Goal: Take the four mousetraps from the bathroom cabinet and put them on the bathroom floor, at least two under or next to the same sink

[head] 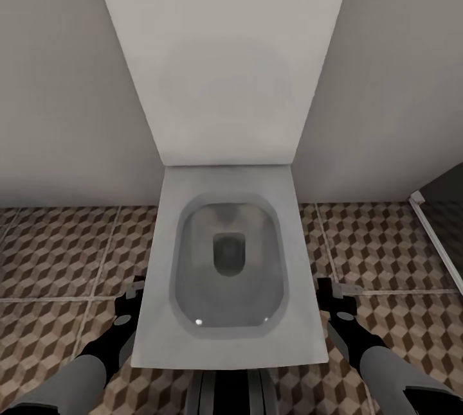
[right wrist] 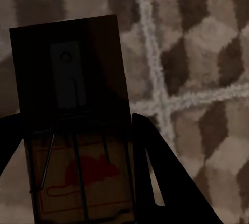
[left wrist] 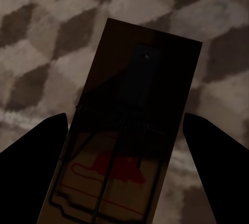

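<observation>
Item: two mousetraps in carriage, one per arm, over the floor (head: 58,254).

Left gripper (head: 132,296): at the near left corner of the toilet (head: 225,261), pointing forward and down. In the left wrist view the left trap (left wrist: 132,130) lies between the two dark fingers (left wrist: 31,156), long axis running along them and out past their tips, red mouse mark at the gripper end. Jaws stand narrow about the board; actual contact at the edges is too dark to confirm, though the trap rides clear above the tiles and so is judged held.

Right gripper (head: 334,296): at the near right corner of the toilet. In the right wrist view the right trap (right wrist: 72,120) sits likewise, long axis along the fingers (right wrist: 166,182), plain end outward; jaws narrow, judged holding it.

Relation for the coming move: each trap lies straight ahead of its own jaws, with patterned floor directly beneath. No sink is in sight, so a placement here would not count as beside one.

Edges and room: toilet bowl between the arms, wall (head: 58,81) beyond, a white-edged dark threshold (head: 437,235) at far right. Open tile lies to the left and right of the bowl.
</observation>
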